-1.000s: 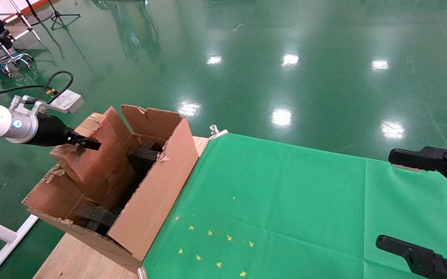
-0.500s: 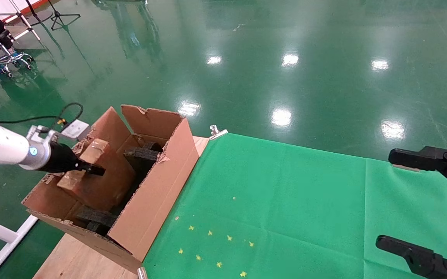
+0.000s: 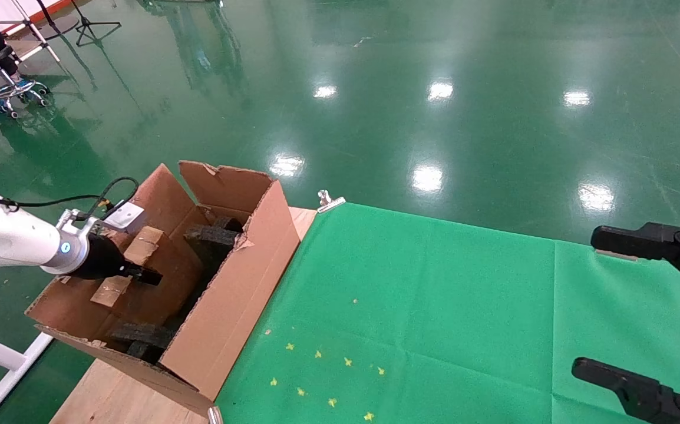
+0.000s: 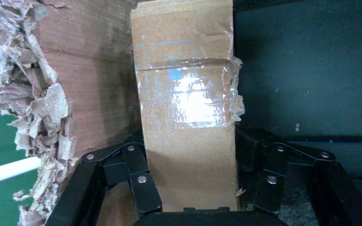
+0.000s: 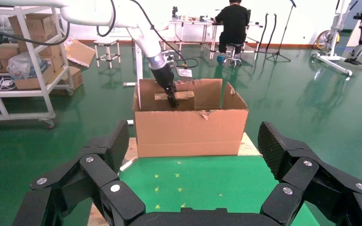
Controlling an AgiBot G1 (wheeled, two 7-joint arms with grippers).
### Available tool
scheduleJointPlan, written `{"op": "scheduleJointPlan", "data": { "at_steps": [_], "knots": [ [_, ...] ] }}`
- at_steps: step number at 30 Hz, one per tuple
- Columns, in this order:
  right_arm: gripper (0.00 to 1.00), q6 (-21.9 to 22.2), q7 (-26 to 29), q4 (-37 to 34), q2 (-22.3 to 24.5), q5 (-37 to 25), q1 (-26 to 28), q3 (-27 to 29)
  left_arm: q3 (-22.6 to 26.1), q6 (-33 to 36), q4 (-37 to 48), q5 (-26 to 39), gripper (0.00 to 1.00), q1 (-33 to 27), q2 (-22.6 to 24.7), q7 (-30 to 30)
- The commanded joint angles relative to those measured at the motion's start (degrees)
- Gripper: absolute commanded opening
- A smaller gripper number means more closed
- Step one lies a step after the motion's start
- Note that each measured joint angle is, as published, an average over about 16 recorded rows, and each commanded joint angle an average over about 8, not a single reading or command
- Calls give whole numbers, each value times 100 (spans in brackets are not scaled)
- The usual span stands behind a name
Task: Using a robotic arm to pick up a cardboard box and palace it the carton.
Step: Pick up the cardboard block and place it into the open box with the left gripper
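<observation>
On the left, the robotic arm (image 3: 10, 244) has its left gripper (image 4: 195, 188) clamped on the cardboard box (image 4: 186, 108), held low inside the carton (image 3: 222, 294); only the release seems left. Far right, the right gripper (image 5: 195, 165) waits wide open, empty

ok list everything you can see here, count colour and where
cardboard box: one, brown with clear tape, inside the carton, clamped in the left gripper
carton: one, brown, ragged flaps, on the table's left end
foam blocks: several, black, inside the carton
green cloth: one, covering the table right of the carton
yellow star marks: several, on the cloth's near part
metal clips: two, silver, at the cloth's far and near left corners
stool: one, far left on the floor
left gripper: black, on the white arm, shut on the cardboard box
right gripper: black, open, parked over the table's right side
</observation>
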Motion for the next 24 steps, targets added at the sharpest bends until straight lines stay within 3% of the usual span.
{"op": "scheduleJointPlan", "data": {
  "at_steps": [1,24],
  "knots": [
    [100,0,0,0,0,0,0,0,10,1,4,12,100,4,3,1],
    [100,0,0,0,0,0,0,0,-88,188,-211,-44,100,-216,-123,45]
  ]
}}
